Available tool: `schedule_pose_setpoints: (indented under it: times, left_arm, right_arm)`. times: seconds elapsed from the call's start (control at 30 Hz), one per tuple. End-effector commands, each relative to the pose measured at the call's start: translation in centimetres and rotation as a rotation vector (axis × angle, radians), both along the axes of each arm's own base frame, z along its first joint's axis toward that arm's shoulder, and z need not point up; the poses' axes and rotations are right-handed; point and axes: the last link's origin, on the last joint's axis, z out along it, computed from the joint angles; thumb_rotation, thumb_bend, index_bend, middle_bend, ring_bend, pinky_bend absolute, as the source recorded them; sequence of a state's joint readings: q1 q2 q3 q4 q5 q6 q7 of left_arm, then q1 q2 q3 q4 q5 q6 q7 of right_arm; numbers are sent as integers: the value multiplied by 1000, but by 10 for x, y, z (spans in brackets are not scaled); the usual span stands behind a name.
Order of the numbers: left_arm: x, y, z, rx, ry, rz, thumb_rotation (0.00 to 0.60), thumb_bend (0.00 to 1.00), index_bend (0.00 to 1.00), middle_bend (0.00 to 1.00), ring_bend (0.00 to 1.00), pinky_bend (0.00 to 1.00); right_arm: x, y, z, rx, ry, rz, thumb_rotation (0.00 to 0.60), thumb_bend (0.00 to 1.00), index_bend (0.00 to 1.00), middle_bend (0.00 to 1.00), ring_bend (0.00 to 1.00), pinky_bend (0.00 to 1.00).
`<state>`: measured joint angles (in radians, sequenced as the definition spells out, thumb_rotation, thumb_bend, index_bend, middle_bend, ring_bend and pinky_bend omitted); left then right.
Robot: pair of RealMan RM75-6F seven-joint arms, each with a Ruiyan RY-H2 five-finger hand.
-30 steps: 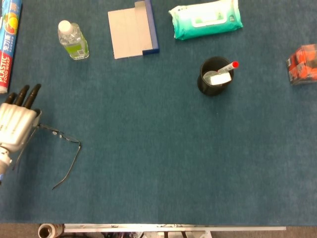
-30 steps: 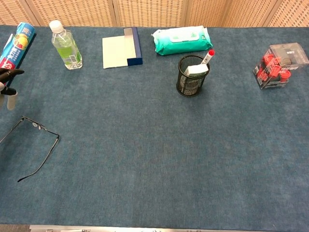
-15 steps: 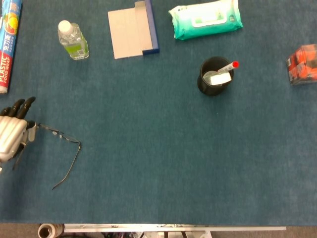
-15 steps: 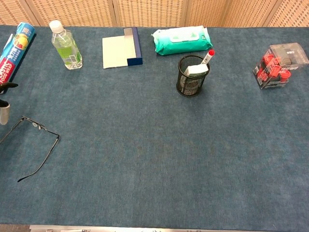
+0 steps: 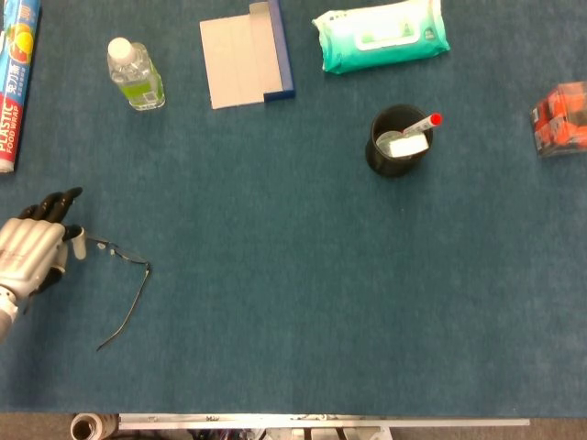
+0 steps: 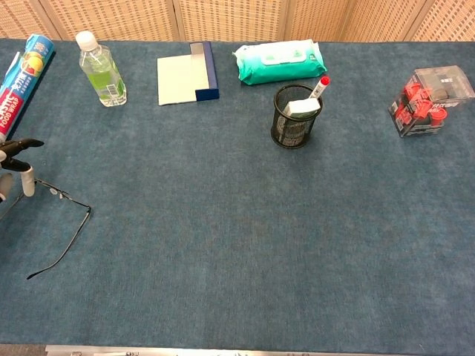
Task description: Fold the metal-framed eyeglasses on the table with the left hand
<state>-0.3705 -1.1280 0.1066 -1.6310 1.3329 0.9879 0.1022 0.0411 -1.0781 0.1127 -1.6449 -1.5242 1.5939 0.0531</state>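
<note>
- Eyeglasses: lying on the blue bench at lower left of the head view; front bar runs from beside the hand rightward and slightly down the frame to a corner; the visible temple runs from that corner down the frame toward the near edge; so the frame opens toward the near-left, long axis of the front roughly left-right, temple roughly near-far; the other temple is partly hidden by the hand; position unchanged against the pictures of half a second and a second ago.
- Left hand: at the left edge of both views, over the left end of the eyeglasses; it had drawn back toward the edge half a second ago and has now come in again, dark fingertips pointing up-right in the frame, a pale digit pointing down just at the frame's left end; fingers loosely together, holding nothing that can be seen; whether it touches the metal cannot be told.
- Judgement: the fold is not begun; the hand appears to be lining up on the partly hidden left temple; the exposed temple remains fully open.
- Right hand: in neither view.
- Farther: mesh pen cup at mid-bench; bottle, grey notebook, wipes pack along the far edge; none near the work.
</note>
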Motion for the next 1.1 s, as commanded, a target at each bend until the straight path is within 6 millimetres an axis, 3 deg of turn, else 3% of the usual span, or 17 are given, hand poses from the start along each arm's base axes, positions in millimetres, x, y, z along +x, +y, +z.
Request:
schedule_pose_setpoints:
  times: [0.03,1.1]
  left_arm:
    - [1,3,-2,-4,-10,2,600,838,476,0,0,141]
    - [-1,9,-11,-35,-19,14,600,839,410,0,0,139]
  right_arm:
    - [0,0,0,0,0,0,600,539,590,516,358,357]
    - [1,0,0,3,-1,1,600,539,590,516,358,357]
